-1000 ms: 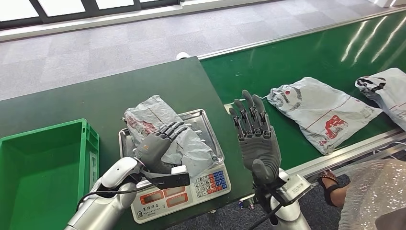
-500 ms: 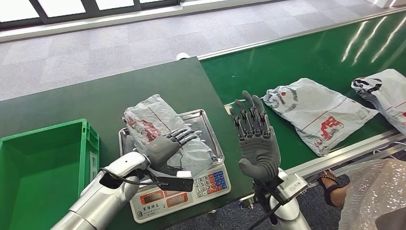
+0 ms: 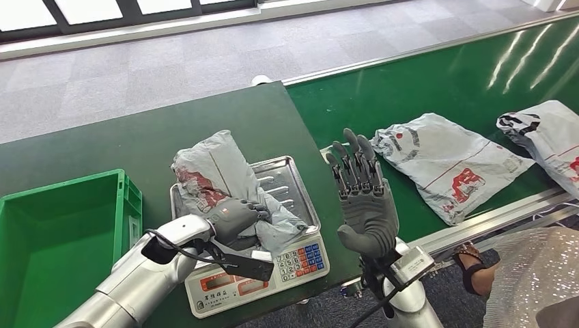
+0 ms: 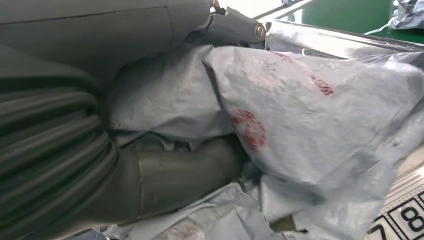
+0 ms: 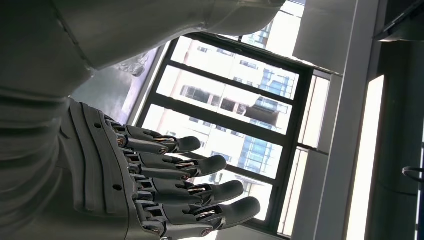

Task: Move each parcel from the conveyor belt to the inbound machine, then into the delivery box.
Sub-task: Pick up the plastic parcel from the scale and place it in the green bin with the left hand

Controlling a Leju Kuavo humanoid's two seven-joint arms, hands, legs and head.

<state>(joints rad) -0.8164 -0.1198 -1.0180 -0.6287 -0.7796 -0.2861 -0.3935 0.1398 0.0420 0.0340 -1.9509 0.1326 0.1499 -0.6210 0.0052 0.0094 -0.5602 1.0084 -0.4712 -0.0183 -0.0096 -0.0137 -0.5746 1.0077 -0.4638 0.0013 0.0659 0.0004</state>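
Observation:
A crumpled grey parcel (image 3: 218,171) with red print lies on the steel pan of the weighing scale (image 3: 290,179). My left hand (image 3: 235,219) grips the parcel's near side, fingers curled into the plastic; the left wrist view shows the thumb (image 4: 185,172) tucked under the parcel's folds (image 4: 310,120). My right hand (image 3: 362,198) is raised upright beside the scale, fingers straight and apart (image 5: 165,180), holding nothing. Two more grey parcels lie on the green conveyor belt (image 3: 423,89): one in the middle (image 3: 447,160), one at the right edge (image 3: 546,133).
A green delivery box (image 3: 20,205) stands at the left of the dark green table (image 3: 136,143). The scale's keypad (image 3: 300,258) faces me. A person's sandalled foot (image 3: 471,263) and pale skirt are at the lower right, beyond the conveyor's metal rail.
My left hand has closed its fingers from lying spread on the parcel to gripping it, and the parcel has bunched and shifted slightly left. The conveyor parcels have drifted left. The right hand stays still.

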